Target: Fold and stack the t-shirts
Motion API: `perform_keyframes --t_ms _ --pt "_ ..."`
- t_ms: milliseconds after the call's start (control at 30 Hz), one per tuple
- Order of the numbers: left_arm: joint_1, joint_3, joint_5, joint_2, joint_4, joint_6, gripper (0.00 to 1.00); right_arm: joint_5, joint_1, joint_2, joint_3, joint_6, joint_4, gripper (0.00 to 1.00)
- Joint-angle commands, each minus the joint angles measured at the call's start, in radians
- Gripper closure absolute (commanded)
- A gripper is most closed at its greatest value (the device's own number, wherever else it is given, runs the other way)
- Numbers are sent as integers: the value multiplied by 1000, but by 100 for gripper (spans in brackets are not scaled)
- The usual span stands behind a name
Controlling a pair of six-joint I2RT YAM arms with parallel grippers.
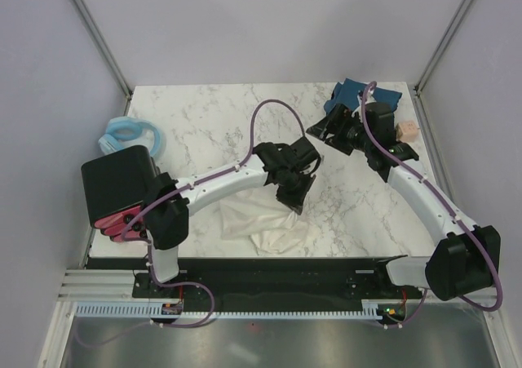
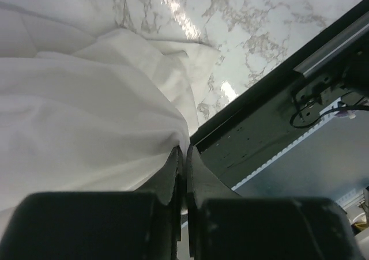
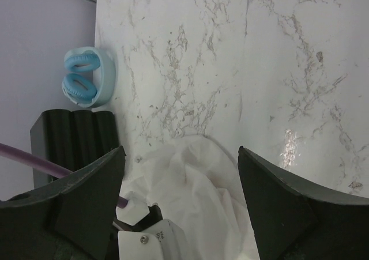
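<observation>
Left wrist: left fingers (image 2: 172, 176) clamp cream-white shirt (image 2: 86, 116); right fingers (image 3: 81, 196) spread.

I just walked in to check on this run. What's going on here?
The left gripper has its jaws shut on an edge of the cream-white t-shirt, which lies crumpled near the front edge of the table. The right gripper is open and empty, out by the dark teal t-shirt, which is bunched at the far right corner. Neither shirt is folded or stacked yet.
</observation>
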Motion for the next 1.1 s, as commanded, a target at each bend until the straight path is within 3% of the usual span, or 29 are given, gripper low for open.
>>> perform_keyframes --t_ms 0,133,200,233,300,533,667,800,867,967,1067 --pt "11 228 -24 79 42 36 98 26 -42 -34 28 -22 -8 13" --pt "19 469 -105 168 -39 61 97 30 -89 -21 49 -43 -51 11" --pt "28 434 -186 129 -29 35 79 37 -97 -17 59 -72 -86 9" --pt "33 405 -282 65 3 17 53 44 -101 -14 66 -82 -93 9" --pt "72 316 -344 -12 31 -5 41 43 -102 -9 71 -106 -105 8" --pt "252 117 -646 -377 -22 -102 40 -51 -86 26 36 -94 -71 9" --pt "313 26 -852 -552 -217 -226 41 -95 38 66 40 -82 -27 13" --pt "389 -153 -863 -785 -266 -301 41 -109 256 205 155 -68 -17 13" --pt "406 -174 -855 -818 -326 -354 41 -108 340 245 218 -66 -25 13" --pt "412 -143 -900 -792 -597 -563 41 -115 429 319 322 -108 -95 13" --pt "451 -212 -859 -832 -619 -598 41 -154 506 400 427 -128 -125 12"
